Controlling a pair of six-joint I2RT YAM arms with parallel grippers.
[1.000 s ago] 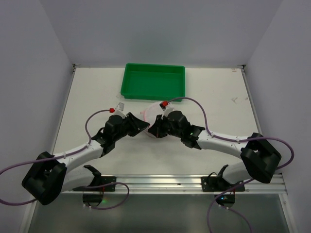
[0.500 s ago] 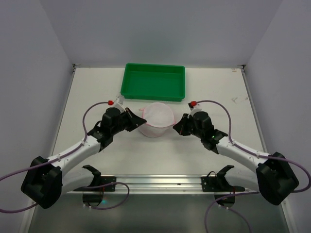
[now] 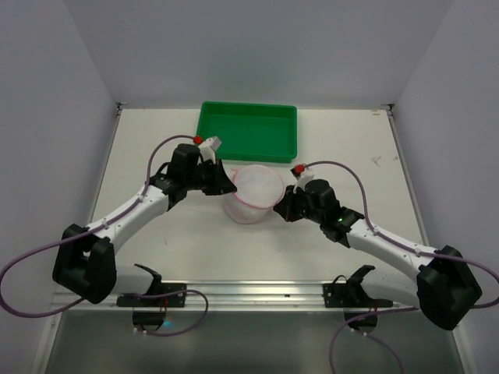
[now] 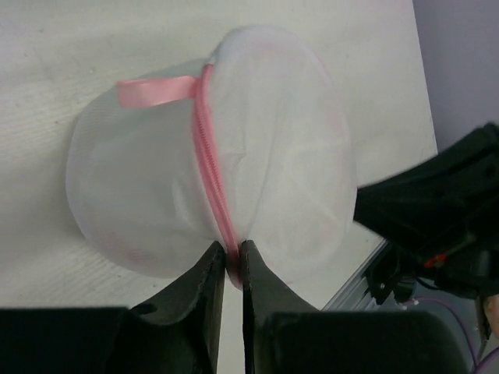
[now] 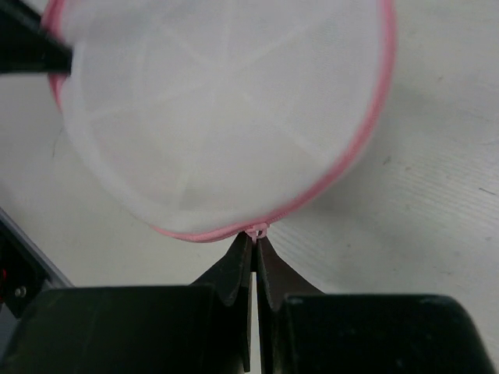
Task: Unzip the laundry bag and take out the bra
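Note:
The laundry bag (image 3: 254,195) is a round white mesh pouch with pink zipper trim, between my two grippers near the table's middle. My left gripper (image 3: 227,185) is shut on the pink rim at the bag's left side; in the left wrist view the jaws (image 4: 231,261) pinch the zipper seam of the bag (image 4: 257,148). My right gripper (image 3: 282,204) is shut on the small pink zipper pull (image 5: 256,231) at the right edge of the bag (image 5: 218,109). The bra is hidden inside the mesh.
A green rectangular tray (image 3: 248,131) stands just behind the bag at the table's back. A pink ribbon loop (image 4: 156,89) hangs from the bag's seam. The metal rail (image 3: 249,292) runs along the near edge.
The left gripper has moved back and up with the bag's rim; the right gripper moved out to the bag's right edge still shut on the zipper pull. The bag has turned and lifted a little.

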